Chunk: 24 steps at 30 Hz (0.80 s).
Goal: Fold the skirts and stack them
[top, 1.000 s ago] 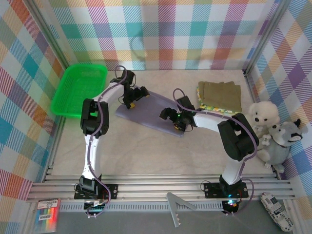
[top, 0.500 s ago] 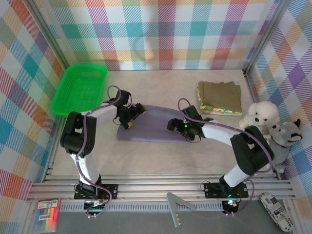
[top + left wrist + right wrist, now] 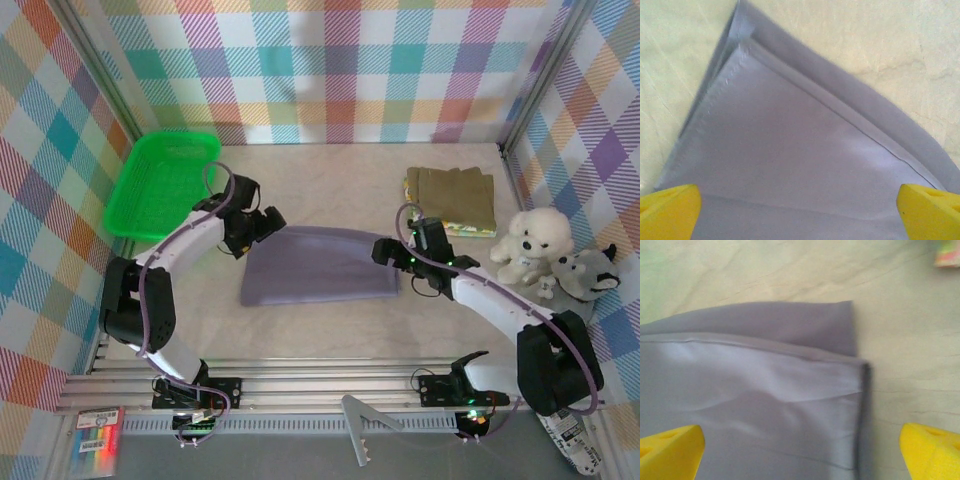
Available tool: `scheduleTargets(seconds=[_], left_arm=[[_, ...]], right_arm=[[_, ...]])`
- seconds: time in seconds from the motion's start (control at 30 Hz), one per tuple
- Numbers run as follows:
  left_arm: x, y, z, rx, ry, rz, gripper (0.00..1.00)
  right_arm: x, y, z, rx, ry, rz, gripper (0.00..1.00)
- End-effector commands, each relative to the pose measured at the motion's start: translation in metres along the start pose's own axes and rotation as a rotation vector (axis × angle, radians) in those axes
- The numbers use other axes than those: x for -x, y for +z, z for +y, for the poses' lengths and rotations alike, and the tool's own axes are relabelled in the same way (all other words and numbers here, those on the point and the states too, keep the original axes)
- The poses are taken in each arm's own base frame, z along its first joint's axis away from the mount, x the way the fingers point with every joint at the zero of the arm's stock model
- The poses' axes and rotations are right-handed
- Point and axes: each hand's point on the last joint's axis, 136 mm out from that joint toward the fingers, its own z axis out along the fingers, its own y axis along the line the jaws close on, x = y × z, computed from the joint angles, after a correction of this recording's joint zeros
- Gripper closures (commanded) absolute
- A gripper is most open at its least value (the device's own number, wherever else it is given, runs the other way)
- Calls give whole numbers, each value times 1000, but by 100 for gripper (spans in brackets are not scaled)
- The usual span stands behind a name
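Pale marbled table point(image 3: 330, 330), plaid walls. Grey-lavender skirt point(image 3: 320, 268) lies mid-table, dragged nearer and squared since a second ago, with its doubled layer showing. Left gripper point(image 3: 265, 222) and right gripper point(image 3: 392, 252) now sit at its far corners, fingers spread wide, holding nothing. Fold looks laid down; moving it onto the olive-brown skirt point(image 3: 458, 192), which rests on the floral skirt point(image 3: 410, 188), remains.

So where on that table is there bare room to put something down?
Bare table runs along the near side, between the grey-lavender skirt and the metal rails, and at the back between the green basket and the folded olive skirt. The right edge is crowded with plush toys; the middle is taken by that skirt.
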Motion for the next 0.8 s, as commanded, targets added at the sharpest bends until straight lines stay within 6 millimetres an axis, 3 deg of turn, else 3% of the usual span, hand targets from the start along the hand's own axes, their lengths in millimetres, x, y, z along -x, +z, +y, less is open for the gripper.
scheduleTargets(seconds=[0.0, 0.13, 0.27, 0.33, 0.5, 0.63, 0.77], left_arm=[[16, -11, 11, 74, 120, -29, 0], [25, -11, 18, 105, 155, -6, 0], [30, -7, 17, 72, 210, 7, 1], [34, 0, 22, 84, 229, 17, 4], [45, 23, 31, 70, 231, 43, 24], [51, 43, 38, 86, 224, 73, 29], [50, 62, 32, 50, 222, 122, 38]], right_arm=[[7, 0, -10, 9, -21, 36, 1], [10, 6, -9, 39, -65, 86, 6], [1, 20, 1, 120, -142, 201, 26], [1, 30, -2, 107, -156, 227, 31], [8, 50, -11, 60, -162, 265, 40], [6, 62, -15, 35, -135, 313, 45], [1, 69, -14, 44, -107, 351, 49]])
